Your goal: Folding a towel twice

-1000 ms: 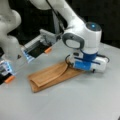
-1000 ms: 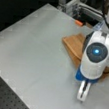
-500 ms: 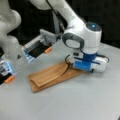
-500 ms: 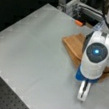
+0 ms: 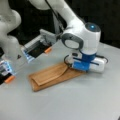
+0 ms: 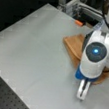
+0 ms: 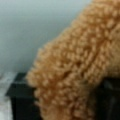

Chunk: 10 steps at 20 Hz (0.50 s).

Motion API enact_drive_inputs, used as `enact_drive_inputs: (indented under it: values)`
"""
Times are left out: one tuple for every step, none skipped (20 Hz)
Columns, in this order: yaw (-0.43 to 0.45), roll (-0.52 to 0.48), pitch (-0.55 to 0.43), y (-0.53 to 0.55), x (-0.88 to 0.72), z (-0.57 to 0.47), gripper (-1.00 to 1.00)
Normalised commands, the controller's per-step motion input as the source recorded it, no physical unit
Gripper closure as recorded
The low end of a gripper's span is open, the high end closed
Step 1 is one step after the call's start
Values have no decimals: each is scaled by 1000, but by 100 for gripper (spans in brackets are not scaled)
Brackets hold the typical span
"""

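Grey, smooth worktop [image 5: 75, 105] spreads bare and wide toward a front view's bottom, with open room around the one towel [image 5: 50, 76]. It lies as a long folded strip of orange-brown terry, its upper layer lifted at the end under the gripper [image 5: 68, 65]. In the wrist view, looped pile [image 7: 80, 62] sits between dark fingers [image 7: 22, 100], clamped on the cloth.

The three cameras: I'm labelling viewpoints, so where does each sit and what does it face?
Front view: above the table, angled down, facing the arm's side, the towel at centre.
Front view: high, looking down on the arm's wrist and towel.
Wrist view: close on towel pile between dark jaws.
Both front views share towel, arm and table.
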Motion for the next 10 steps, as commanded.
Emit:
enact_drive_inputs:
  values:
    - [57, -199, -60, -8, 168, -246, 100]
    - [57, -198, -59, -3, 186, -253, 100]
    - [60, -195, -54, -7, 195, -255, 100]
    - [60, -196, -49, -11, 196, -251, 100]
    - [75, -187, -48, -24, 193, -231, 100]
    - [79, -184, -48, -31, 192, -219, 100]
    - [121, -168, -37, -54, 186, -180, 100]
    - [163, -147, -32, -85, 177, -120, 100]
    - [205, -124, -29, -120, 165, -44, 100]
    - [254, -97, -27, -157, 155, 49, 100]
